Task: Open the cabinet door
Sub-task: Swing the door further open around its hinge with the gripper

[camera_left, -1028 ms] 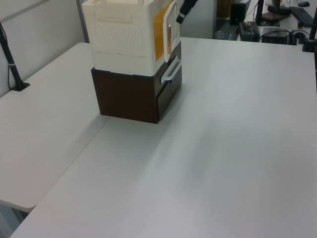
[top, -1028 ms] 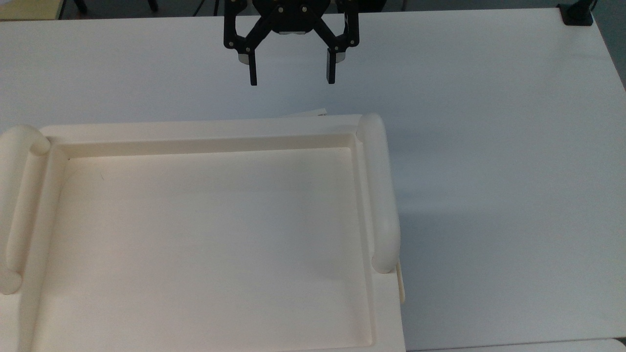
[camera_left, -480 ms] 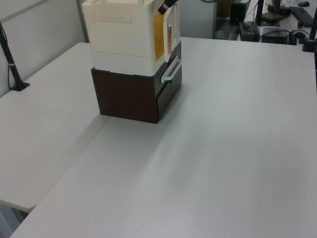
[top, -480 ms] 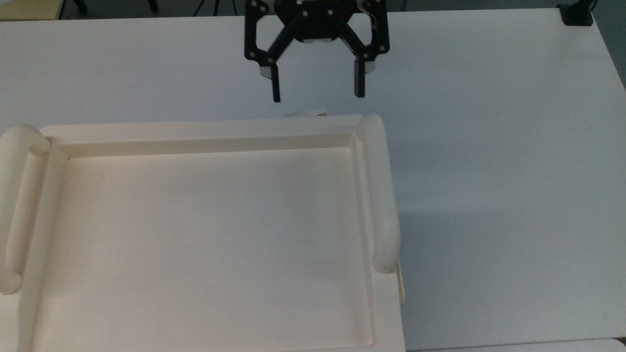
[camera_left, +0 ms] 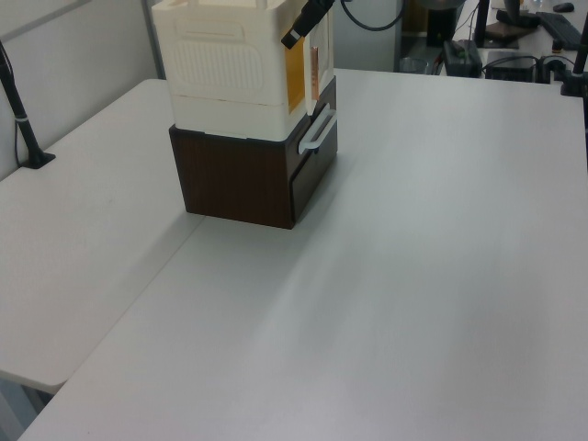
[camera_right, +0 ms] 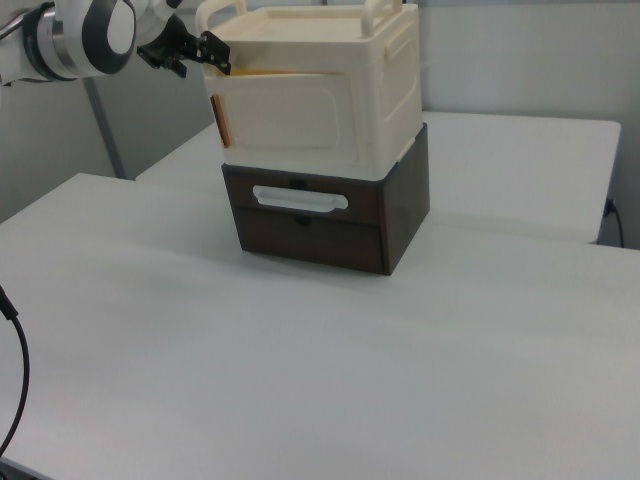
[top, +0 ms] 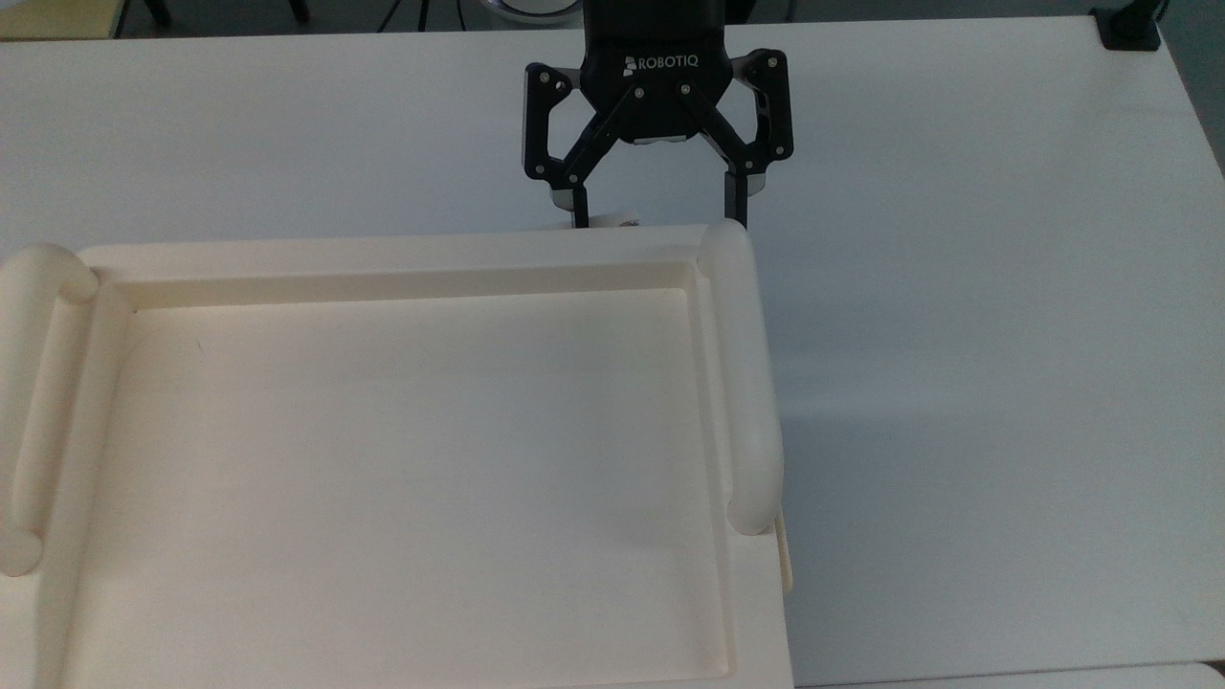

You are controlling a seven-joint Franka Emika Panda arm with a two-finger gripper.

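**Gripper at the door's top free corner, jaws spread, nothing held**

Gripper (top: 658,222) is sitting with fingers wide apart, empty, tips right at the cabinet's (camera_right: 310,130) upper front edge. In the top view you're seeing both fingertips meeting the top rim, with a small sliver of the cabinet door (camera_right: 285,125) poking out between them.

Where the door is: it's the cream panel on the front of the cream upper unit, which is stacked on the dark brown drawer box (camera_right: 320,225) on the white table (camera_right: 300,370). In the right view it's standing slightly ajar, with an orange gap showing along the right view's top edge. So the free edge is on the right view's left, and I'm judging the hinge to be on the right view's right.

Relation that matters: the door lies just below and in front of the fingertips, and the gripper is hanging at the free-edge corner. The panel's long axis is running horizontally across the cabinet front; its face is pointing out toward the open table.

Likely next move: you're hooking or pinching that free edge and swinging it outward. Risk: fingers catching the top rim instead of the door.
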